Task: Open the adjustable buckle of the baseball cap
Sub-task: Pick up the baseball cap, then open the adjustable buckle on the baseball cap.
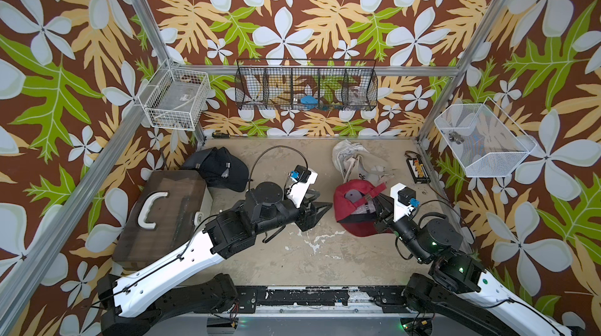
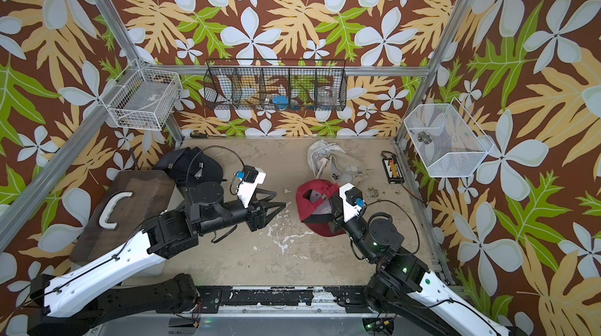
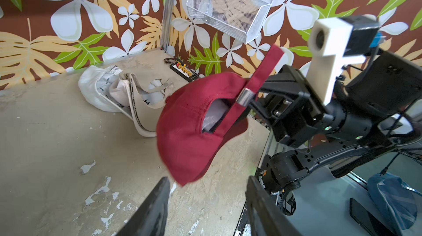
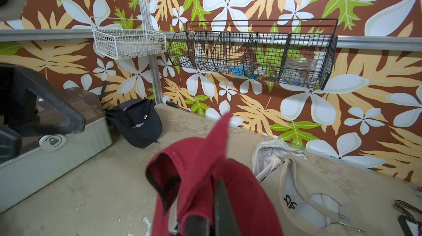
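Note:
A red baseball cap (image 1: 349,217) (image 2: 312,201) hangs tilted above the table at the right. My right gripper (image 1: 379,202) (image 2: 335,202) is shut on its back strap. In the left wrist view the strap (image 3: 262,72) runs through a silver buckle (image 3: 244,96), right by the right gripper's fingers, and its free end sticks up past it. The right wrist view shows red cloth (image 4: 239,191) pinched in my right gripper (image 4: 214,200). My left gripper (image 1: 320,202) (image 2: 279,198) (image 3: 208,179) stands open just left of the cap, with nothing between its fingers and not touching the cap.
A black cap (image 1: 224,167) lies at the back left beside a brown-lidded box (image 1: 162,211). A beige cap (image 1: 354,162) lies behind the red one, with a terminal board (image 1: 418,172) at the right wall. Wire baskets (image 1: 305,90) hang on the walls.

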